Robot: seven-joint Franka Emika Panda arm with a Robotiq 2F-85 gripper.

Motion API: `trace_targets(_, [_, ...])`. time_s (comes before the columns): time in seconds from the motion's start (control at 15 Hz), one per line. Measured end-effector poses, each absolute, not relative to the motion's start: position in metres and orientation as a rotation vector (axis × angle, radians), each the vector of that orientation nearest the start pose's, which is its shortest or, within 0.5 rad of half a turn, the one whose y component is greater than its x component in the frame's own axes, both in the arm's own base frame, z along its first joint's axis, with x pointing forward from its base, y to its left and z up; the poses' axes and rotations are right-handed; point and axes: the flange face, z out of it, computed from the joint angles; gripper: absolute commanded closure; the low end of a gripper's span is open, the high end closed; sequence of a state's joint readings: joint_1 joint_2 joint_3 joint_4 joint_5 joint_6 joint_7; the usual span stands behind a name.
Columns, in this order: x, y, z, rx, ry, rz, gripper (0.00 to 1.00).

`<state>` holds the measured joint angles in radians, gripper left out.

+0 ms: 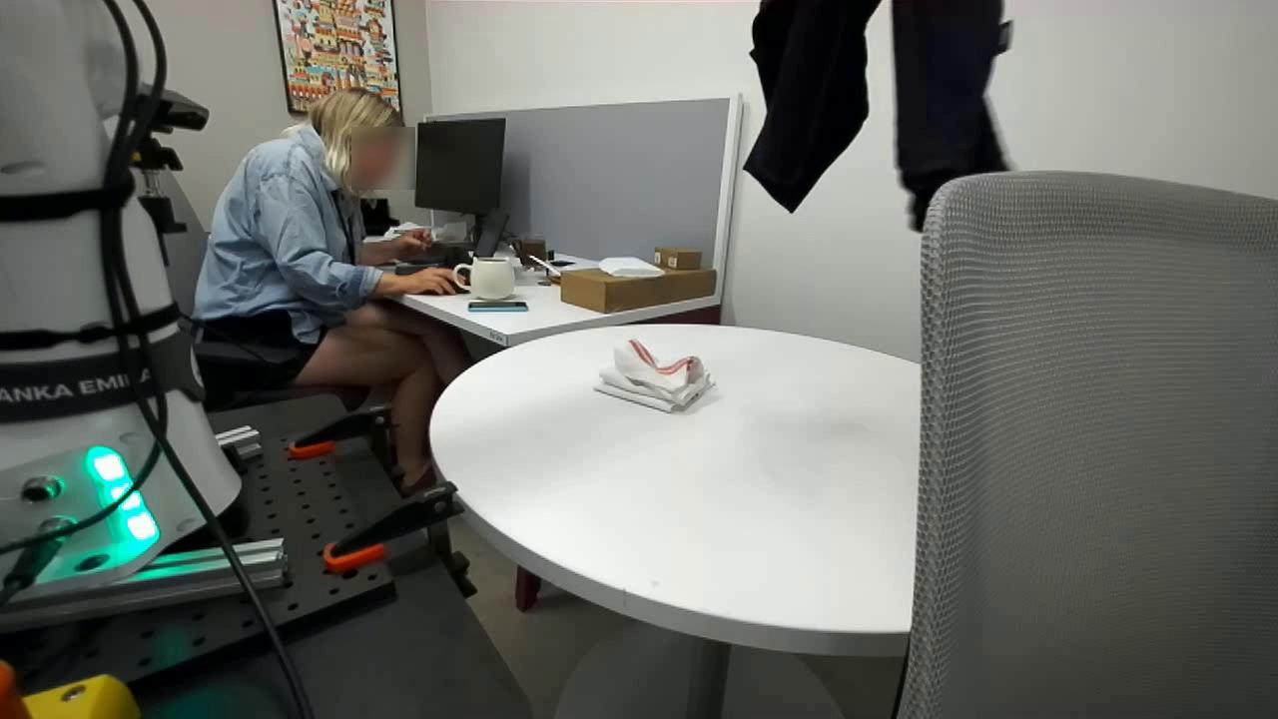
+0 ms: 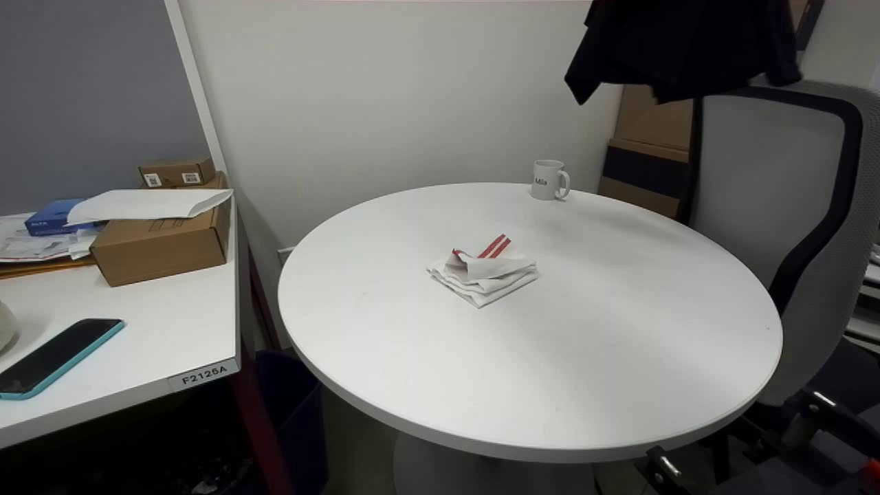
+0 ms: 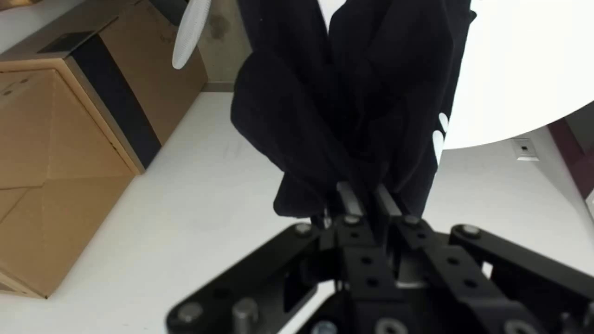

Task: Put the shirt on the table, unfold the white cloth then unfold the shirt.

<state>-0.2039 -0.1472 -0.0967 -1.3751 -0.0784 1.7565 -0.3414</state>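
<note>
Two fingers (image 3: 351,200) hold the black shirt (image 3: 352,102) pinched; the white cloth (image 2: 483,275) lies folded on the table (image 2: 584,378), frame centre.

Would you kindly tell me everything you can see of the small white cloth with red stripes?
The small white cloth with red stripes looks like soft, towel-like fabric. It lies folded in flat layers, its upper part rumpled and raised, the stripes visible there. It rests on the smooth, round white table, in from the edge; nothing else is seen touching it.
</note>
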Motion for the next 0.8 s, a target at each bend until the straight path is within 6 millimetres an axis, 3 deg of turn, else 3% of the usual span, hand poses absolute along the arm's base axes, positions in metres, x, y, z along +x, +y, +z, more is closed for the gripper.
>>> trace_targets(0.2, [0.462, -0.146, 0.822, -3.265, -0.150, -0.820, 0.97])
trace_targets(0.4, [0.459, -0.142, 0.805, -3.256, -0.286, -0.753, 0.97])
trace_targets(0.6, [0.471, -0.143, 0.761, -3.244, -0.440, -0.600, 0.97])
trace_targets(0.8, [0.487, -0.143, 0.696, -3.212, -0.587, -0.380, 0.97])
